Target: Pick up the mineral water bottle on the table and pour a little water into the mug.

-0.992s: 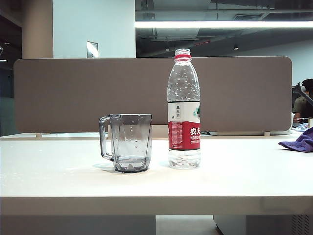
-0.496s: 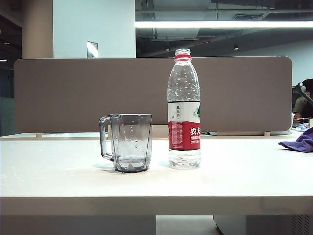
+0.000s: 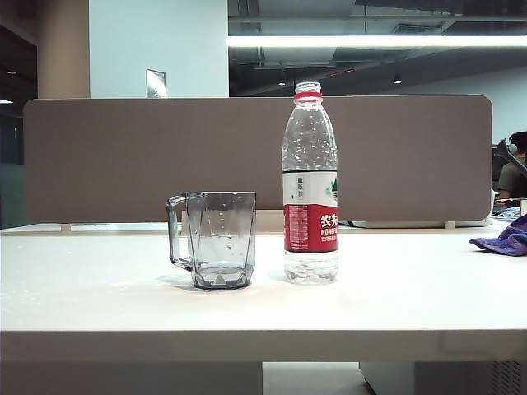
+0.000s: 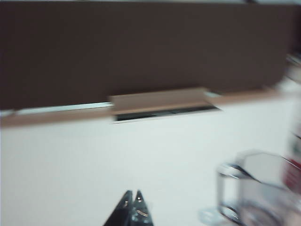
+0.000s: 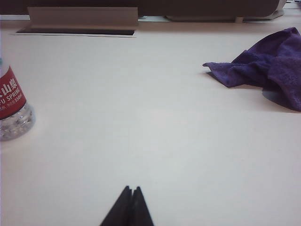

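Exterior view gives me one mineral water bottle (image 3: 310,185) and one mug (image 3: 216,239), both upright on the white worktop (image 3: 99,288), the mug just to the left of the bottle with a narrow gap between them. I count one purple cloth (image 3: 504,236) too, crumpled at the far right edge, well apart from both. A long brown partition (image 3: 123,156) stands along the back. Nothing stands in front of the bottle or the mug, and neither arm shows in this view.

My left claw (image 4: 132,207) has its tips pressed together over bare worktop; its picture is blurred, with the mug (image 4: 256,190) off to one side and a smear of the bottle's red label (image 4: 294,172) behind it. My right claw (image 5: 128,205) is also closed, holding nothing, low over the worktop between the bottle's base (image 5: 14,113) and the cloth (image 5: 265,66).

The bottle is clear plastic, uncapped, with a red neck ring and a red-and-white label; droplets cling inside its upper half. The mug is smoky grey, faceted, handle facing left, with water droplets down its front.
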Action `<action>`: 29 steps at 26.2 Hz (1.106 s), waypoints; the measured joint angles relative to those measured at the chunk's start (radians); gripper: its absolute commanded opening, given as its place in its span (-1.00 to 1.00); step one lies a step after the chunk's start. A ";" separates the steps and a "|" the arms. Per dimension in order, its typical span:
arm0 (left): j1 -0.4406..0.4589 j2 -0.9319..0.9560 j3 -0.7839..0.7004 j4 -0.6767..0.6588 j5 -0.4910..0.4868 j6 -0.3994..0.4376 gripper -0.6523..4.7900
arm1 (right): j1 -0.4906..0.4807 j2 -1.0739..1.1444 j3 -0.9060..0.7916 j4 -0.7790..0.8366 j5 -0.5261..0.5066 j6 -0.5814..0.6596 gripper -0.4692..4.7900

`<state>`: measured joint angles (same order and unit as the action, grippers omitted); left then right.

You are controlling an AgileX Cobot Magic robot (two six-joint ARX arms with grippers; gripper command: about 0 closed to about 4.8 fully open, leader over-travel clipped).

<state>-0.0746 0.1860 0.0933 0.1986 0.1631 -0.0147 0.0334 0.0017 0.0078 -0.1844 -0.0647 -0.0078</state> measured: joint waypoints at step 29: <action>0.103 -0.179 -0.086 -0.374 -0.101 -0.053 -0.78 | 0.000 0.000 0.000 0.000 0.000 0.000 -0.83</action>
<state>0.0288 0.0067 0.0071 -0.1753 0.0616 -0.0677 0.0334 0.0017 0.0078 -0.1848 -0.0647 -0.0078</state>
